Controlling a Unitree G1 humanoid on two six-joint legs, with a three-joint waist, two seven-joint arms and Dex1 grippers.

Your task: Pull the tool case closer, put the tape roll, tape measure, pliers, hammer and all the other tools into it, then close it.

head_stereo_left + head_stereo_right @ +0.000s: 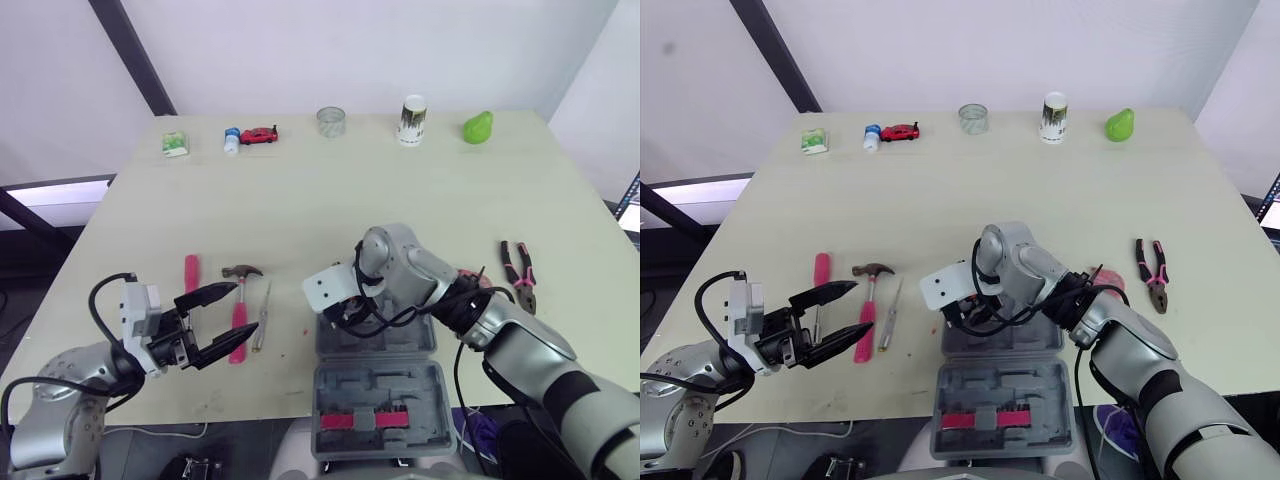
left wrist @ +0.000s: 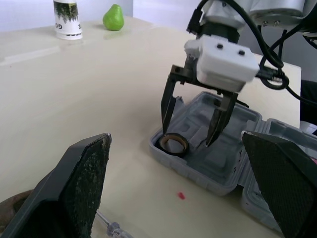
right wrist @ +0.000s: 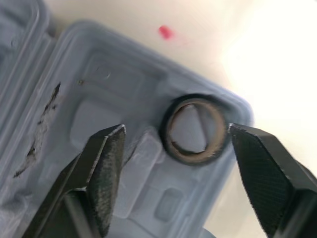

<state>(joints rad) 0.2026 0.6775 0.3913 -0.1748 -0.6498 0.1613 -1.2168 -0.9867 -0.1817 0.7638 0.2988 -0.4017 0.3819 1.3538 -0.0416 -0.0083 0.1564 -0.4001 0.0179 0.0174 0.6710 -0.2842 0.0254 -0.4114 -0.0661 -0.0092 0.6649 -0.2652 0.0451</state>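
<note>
The grey tool case (image 1: 420, 385) lies open at the table's front centre. A brown tape roll (image 2: 174, 151) lies flat in the far-left corner pocket of the case. My right gripper (image 2: 188, 139) hangs open just above the roll, one finger on each side and touching nothing. The tape roll (image 3: 190, 157) sits loose between the fingers. My left gripper (image 1: 237, 312) is open over the pink handle of the hammer (image 1: 242, 271), holding nothing. Pliers (image 1: 518, 275) lie far right.
A red-handled screwdriver (image 1: 191, 272) and a thin screwdriver (image 1: 262, 315) lie beside the hammer. A pink object (image 1: 1102, 275) is partly hidden behind my right forearm. Along the far edge stand a green box (image 1: 175, 145), toy car (image 1: 260, 134), glass (image 1: 331, 121), cup (image 1: 412, 119) and pear (image 1: 478, 127).
</note>
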